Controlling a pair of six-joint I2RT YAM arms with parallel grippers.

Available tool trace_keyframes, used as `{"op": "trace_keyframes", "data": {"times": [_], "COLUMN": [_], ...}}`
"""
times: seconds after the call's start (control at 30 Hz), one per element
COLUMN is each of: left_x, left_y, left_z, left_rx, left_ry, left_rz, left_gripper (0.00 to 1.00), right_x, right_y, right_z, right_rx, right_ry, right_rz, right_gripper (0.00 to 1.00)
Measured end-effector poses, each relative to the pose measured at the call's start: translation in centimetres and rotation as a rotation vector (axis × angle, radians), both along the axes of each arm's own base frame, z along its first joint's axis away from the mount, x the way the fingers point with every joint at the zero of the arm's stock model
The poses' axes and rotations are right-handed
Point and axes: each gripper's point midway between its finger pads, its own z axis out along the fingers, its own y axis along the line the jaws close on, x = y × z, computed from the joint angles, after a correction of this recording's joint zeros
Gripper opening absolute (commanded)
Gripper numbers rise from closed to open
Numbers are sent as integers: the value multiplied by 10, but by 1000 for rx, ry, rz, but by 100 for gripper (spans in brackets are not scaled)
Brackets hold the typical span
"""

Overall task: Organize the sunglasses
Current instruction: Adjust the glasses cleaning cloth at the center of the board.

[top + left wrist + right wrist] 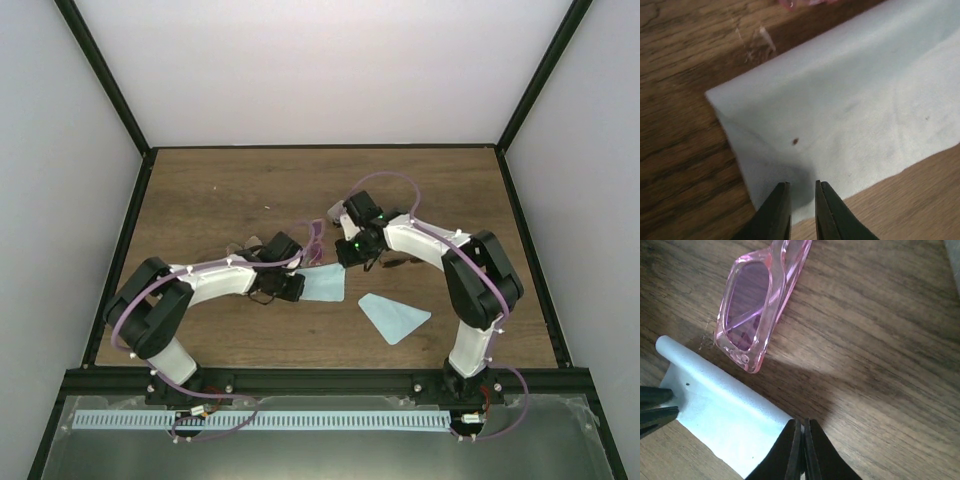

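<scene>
The pink-framed sunglasses (750, 305) with purple lenses lie folded on the wooden table, just beyond a light blue cloth (725, 415). In the top view they (316, 240) sit between the two wrists. My right gripper (801, 422) is shut on the cloth's far right corner, a thin strip of it between the fingers. My left gripper (802, 185) is slightly open over the left part of the same cloth (865, 100), which lies mostly flat on the table. A thin dark pair (402, 262) shows partly under the right arm.
A second light blue triangular cloth (393, 317) lies flat on the table near the right arm. A greyish clear thing (240, 246) peeks out behind the left arm. Black frame rails (130, 240) border the table on both sides.
</scene>
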Motion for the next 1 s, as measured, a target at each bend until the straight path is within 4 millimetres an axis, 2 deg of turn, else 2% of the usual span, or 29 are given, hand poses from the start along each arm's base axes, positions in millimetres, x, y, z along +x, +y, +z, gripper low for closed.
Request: {"op": "trace_keyframes", "data": {"times": [0.17, 0.23, 0.3, 0.33, 0.4, 0.53, 0.6, 0.63, 0.73, 0.87, 1.0], "left_x": [-4, -3, 2, 5, 9, 12, 14, 15, 18, 16, 16], "left_y": [12, 11, 5, 2, -2, -3, -3, -5, -9, -8, -3], "left_z": [8, 16, 27, 31, 37, 42, 41, 40, 31, 16, 8], "left_rx": [86, 92, 78, 70, 58, 48, 48, 48, 53, 72, 96], "left_ry": [50, 58, 53, 46, 38, 43, 51, 55, 79, 127, 153], "left_rz": [12, 10, 10, 8, 11, 28, 34, 30, 33, 56, 127], "left_gripper": [67, 77, 80, 80, 68, 30, 18, 16, 16, 29, 36], "right_x": [-6, -7, -8, -8, -8, -9, -10, -10, -10, -10, -10], "right_y": [0, 1, 1, 1, 2, 3, 3, 3, 3, 3, 3], "right_z": [-4, -4, -4, -4, -4, -5, -6, -6, -6, -6, -6], "right_rx": [7, 11, 14, 16, 19, 23, 23, 24, 25, 25, 24], "right_ry": [24, 28, 30, 31, 34, 41, 43, 44, 44, 45, 45], "right_rz": [7, 10, 11, 12, 13, 16, 17, 17, 18, 17, 17], "right_gripper": [6, 6, 6, 6, 6, 6, 6, 6, 6, 6, 6]}}
